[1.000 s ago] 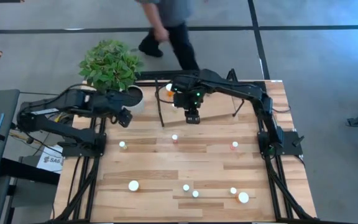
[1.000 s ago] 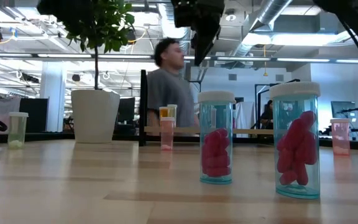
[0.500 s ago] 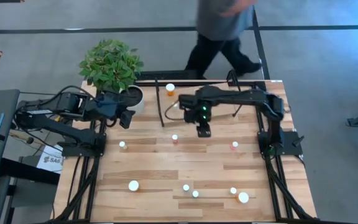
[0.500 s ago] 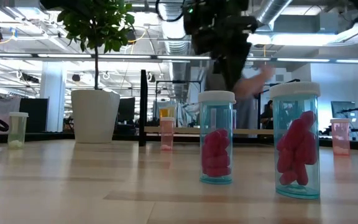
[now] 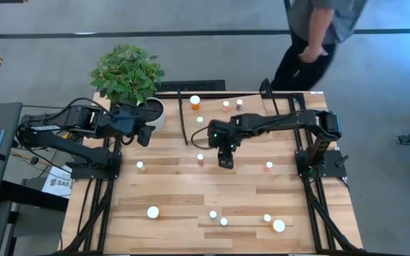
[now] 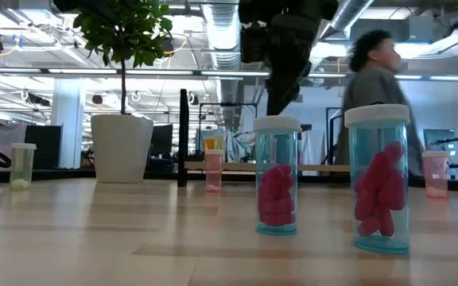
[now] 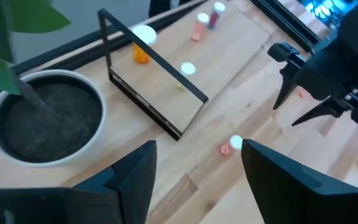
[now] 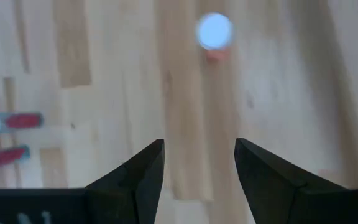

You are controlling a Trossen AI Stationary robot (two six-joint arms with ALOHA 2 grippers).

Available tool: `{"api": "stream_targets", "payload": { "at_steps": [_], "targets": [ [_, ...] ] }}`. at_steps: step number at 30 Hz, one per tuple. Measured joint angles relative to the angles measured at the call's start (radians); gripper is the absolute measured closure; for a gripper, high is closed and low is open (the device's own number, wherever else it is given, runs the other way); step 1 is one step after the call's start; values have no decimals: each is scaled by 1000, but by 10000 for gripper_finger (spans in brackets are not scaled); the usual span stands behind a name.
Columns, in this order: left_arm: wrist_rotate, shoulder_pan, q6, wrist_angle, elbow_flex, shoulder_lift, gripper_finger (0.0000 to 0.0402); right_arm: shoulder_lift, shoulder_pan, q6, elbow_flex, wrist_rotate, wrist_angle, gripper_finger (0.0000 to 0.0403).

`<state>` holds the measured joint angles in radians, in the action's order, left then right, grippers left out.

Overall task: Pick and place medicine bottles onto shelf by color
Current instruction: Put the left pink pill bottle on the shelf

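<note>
The shelf (image 5: 226,115) stands at the table's far edge and carries a large orange bottle (image 5: 195,102) and three small bottles (image 5: 225,105). Several more white-capped bottles stand upright on the tabletop, among them a pinkish one (image 5: 200,157) and two teal ones filled with pink pills (image 6: 277,187). My right gripper (image 5: 225,162) is open and empty above the table, just near of the shelf; a pinkish bottle (image 8: 215,31) stands ahead of its fingers. My left gripper (image 5: 145,136) is open and empty beside the white plant pot (image 5: 151,110).
A green plant stands in the white pot (image 7: 39,121) at the far left corner. A person (image 5: 319,35) walks on the floor behind the table's far right corner. Bottles stand scattered along the near edge (image 5: 279,225), with bare planks mid-table.
My right gripper has gone from over the shelf toward the table's near edge, still moving, close to the pinkish bottle at mid-table. The person behind the table has walked from left to right.
</note>
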<state>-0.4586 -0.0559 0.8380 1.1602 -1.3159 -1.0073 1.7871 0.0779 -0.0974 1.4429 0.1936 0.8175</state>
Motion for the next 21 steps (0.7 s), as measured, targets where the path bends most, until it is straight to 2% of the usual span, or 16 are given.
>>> {"api": "stream_targets", "payload": {
  "at_steps": [3,6,11,21],
  "targets": [
    [21,0,-27,0,0,0,180,0,-32,-105,0,-24,-85,184],
    [51,-1,-67,0,0,0,180,0,-53,-181,0,-96,-148,184],
    [60,-2,-111,0,0,0,180,24,-65,-192,2,-168,-230,184],
    [61,-3,-119,4,1,0,180,154,-68,-252,3,-154,-256,184]
  ]
}}
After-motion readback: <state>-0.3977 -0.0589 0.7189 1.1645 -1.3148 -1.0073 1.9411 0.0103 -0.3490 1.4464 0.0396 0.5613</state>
